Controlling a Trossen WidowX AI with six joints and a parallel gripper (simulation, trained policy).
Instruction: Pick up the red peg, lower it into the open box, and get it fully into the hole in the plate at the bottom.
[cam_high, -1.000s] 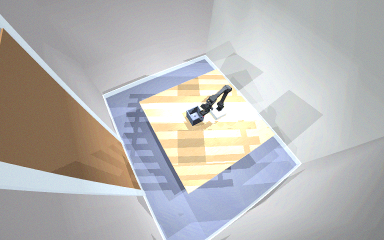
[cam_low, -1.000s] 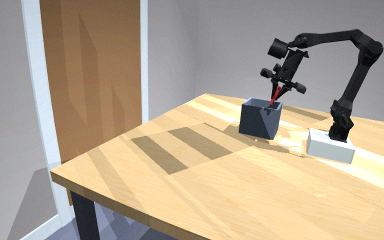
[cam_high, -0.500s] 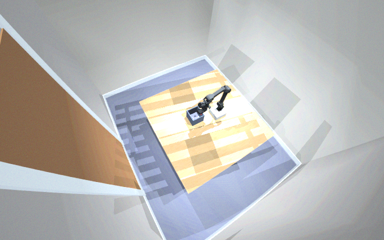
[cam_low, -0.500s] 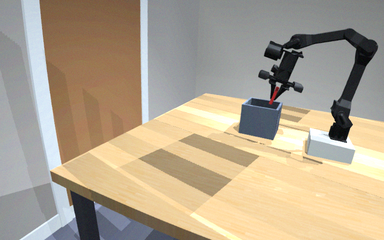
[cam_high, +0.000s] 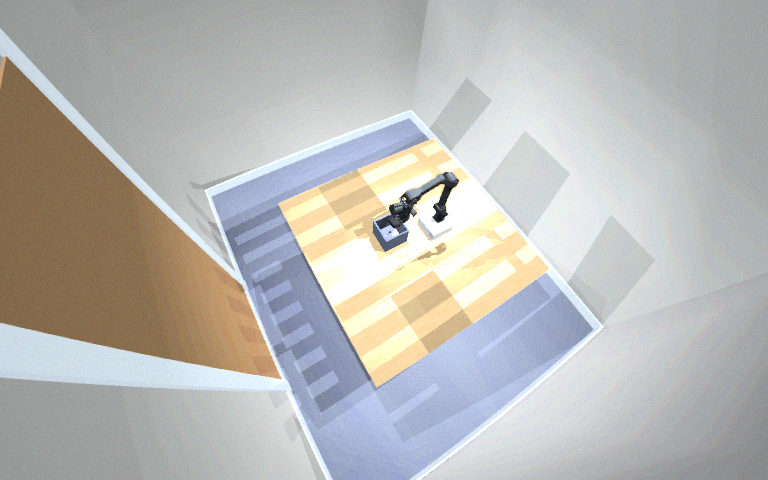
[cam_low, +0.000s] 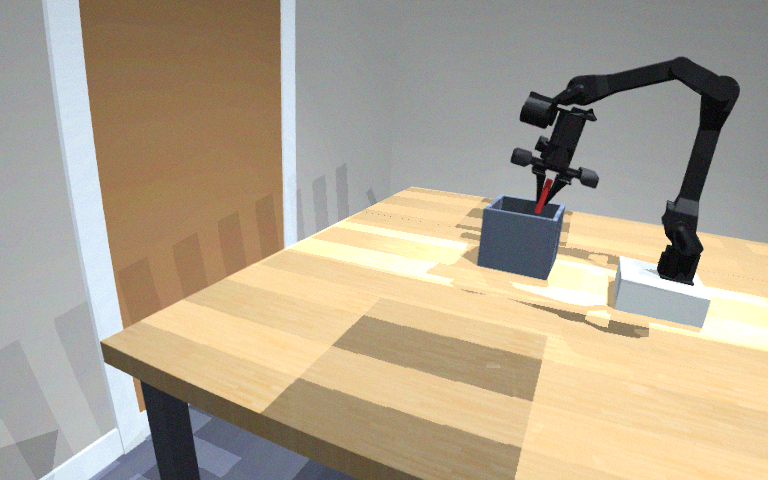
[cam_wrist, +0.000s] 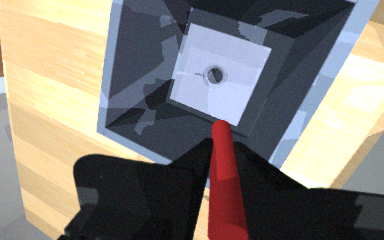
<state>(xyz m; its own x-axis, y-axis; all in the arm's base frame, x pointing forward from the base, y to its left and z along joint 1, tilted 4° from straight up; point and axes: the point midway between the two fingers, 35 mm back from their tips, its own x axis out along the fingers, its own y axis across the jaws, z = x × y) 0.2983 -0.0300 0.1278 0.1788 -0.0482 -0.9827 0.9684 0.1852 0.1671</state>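
At the open box's (cam_high: 393, 243) (cam_low: 516, 242) (cam_wrist: 108, 75) six o'clock in the wrist view, the gripper (cam_high: 398, 224) (cam_low: 542, 202) (cam_wrist: 221, 146) clamps the tilted red peg (cam_low: 543, 196) (cam_wrist: 223, 165), probably stiff, light and slippery, best held high up its shaft.

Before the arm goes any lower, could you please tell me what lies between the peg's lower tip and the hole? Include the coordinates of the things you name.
In the wrist view, only bare plate (cam_wrist: 242, 70) separates the red peg (cam_wrist: 222, 150) from the hole (cam_wrist: 215, 75).

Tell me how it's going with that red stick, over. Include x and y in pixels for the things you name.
Gripper (cam_high: 398, 224) (cam_low: 542, 204) (cam_wrist: 221, 146) shut on red peg (cam_low: 543, 196) (cam_wrist: 227, 185). Peg tilted at box (cam_high: 391, 244) (cam_low: 516, 240) (cam_wrist: 102, 100) opening, not in hole (cam_wrist: 215, 75). Nothing seen blocking hole.
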